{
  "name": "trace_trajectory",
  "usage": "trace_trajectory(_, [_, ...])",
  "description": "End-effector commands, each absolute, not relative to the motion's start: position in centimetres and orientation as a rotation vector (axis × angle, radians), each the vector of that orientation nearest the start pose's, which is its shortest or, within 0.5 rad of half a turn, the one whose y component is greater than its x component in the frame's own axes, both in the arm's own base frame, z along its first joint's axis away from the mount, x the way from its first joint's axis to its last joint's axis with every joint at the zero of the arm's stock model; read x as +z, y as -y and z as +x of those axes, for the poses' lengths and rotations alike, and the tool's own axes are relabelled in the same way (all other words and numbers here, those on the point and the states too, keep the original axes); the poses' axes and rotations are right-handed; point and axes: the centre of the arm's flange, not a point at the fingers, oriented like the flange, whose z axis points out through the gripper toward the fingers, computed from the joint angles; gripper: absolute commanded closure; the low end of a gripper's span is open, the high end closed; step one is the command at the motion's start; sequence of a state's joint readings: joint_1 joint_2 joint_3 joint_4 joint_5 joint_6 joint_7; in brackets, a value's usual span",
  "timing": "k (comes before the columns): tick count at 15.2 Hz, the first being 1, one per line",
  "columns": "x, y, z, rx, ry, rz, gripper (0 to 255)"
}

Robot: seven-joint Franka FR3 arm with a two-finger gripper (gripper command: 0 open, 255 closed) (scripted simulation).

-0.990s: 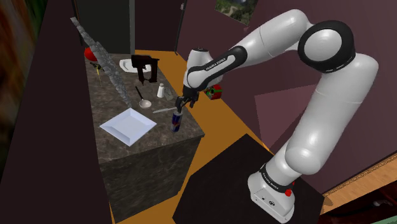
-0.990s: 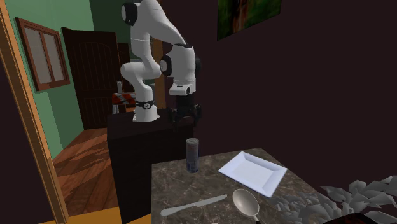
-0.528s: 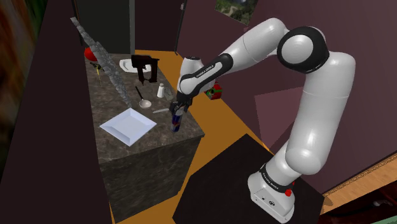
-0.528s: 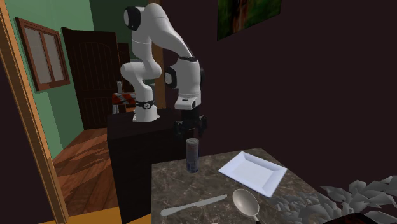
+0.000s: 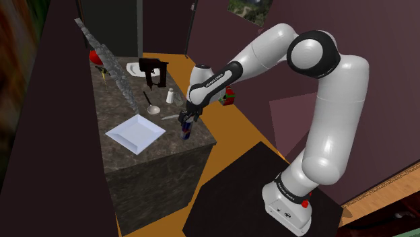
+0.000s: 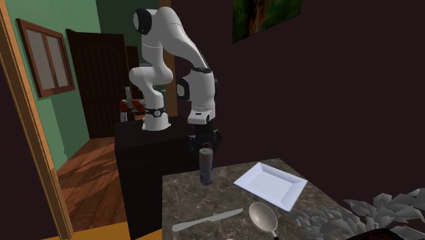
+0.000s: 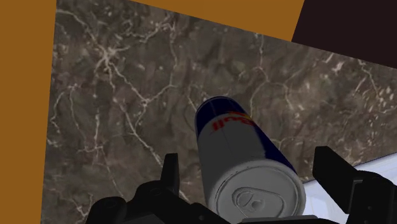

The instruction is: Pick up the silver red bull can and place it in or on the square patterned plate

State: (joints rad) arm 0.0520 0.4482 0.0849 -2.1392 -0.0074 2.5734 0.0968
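Readable text: one brand mark on the can, tiny print on the arm.
In the wrist view you get red lettering on the blue-and-silver can (image 7: 245,156), partly turned away, the end reading like "Bull". In the shoulder view, white print on the arm's dark forearm band (image 5: 213,79) and base collar (image 5: 290,190) is too small to read.

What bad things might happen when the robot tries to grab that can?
The can stands tall near the counter's edge, so a bump from the open gripper might knock it off. It sits about midway between the fingers, but one finger may still shove it sideways before both squeeze. A grip near its top might let it slip on the way to the plate.
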Motion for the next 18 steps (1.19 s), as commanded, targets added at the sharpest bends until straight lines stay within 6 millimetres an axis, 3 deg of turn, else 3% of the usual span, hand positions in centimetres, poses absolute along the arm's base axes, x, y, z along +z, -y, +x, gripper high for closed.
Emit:
trace_trajectory(1, [19.1,-7.8,56.5,0.025,0.059,-3.110,0])
trace_trajectory(3, [19.2,-7.8,56.5,0.025,0.059,-3.110,0])
trace_trajectory(4, [19.2,-7.8,56.5,0.025,0.059,-3.110,255])
trace_trajectory(13, [19.1,-7.8,56.5,0.025,0.059,-3.110,255])
trace_trajectory(18, [21.8,-7.8,56.5,0.025,0.059,-3.110,255])
